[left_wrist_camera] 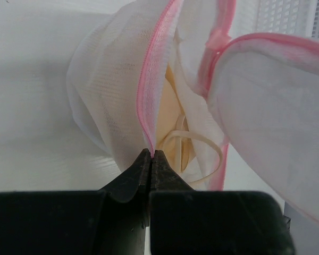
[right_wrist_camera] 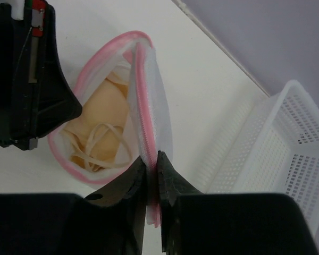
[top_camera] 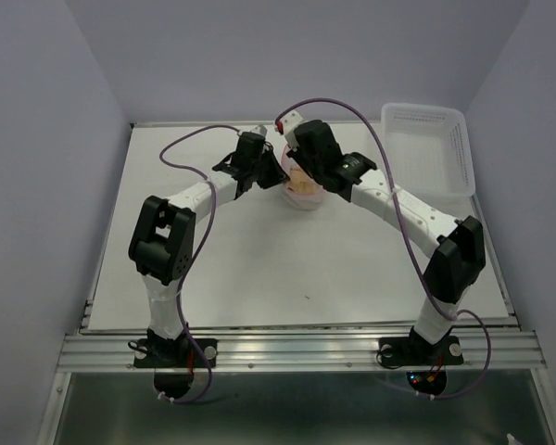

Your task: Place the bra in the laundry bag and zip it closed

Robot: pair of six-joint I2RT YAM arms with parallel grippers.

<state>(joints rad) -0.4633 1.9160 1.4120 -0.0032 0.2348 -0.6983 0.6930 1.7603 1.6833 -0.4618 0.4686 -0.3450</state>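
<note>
The laundry bag (top_camera: 303, 197), a white mesh pouch with pink trim, stands at the table's far middle between both arms. Its mouth gapes, and the peach bra (right_wrist_camera: 102, 104) lies inside with its pale straps (left_wrist_camera: 201, 141) looped near the rim. My left gripper (left_wrist_camera: 151, 153) is shut on the pink zipper edge (left_wrist_camera: 155, 69) of the bag (left_wrist_camera: 109, 87). My right gripper (right_wrist_camera: 152, 158) pinches the opposite zipper edge of the bag (right_wrist_camera: 155, 101), whose trim runs down between its jaws. In the top view the left gripper (top_camera: 274, 172) and right gripper (top_camera: 301, 167) hide much of the bag.
A rigid white perforated basket (top_camera: 428, 146) sits at the table's far right corner, close to the bag, its wall (right_wrist_camera: 287, 154) just right of my right gripper. The left gripper's black body (right_wrist_camera: 29, 79) stands next to the bag's left rim.
</note>
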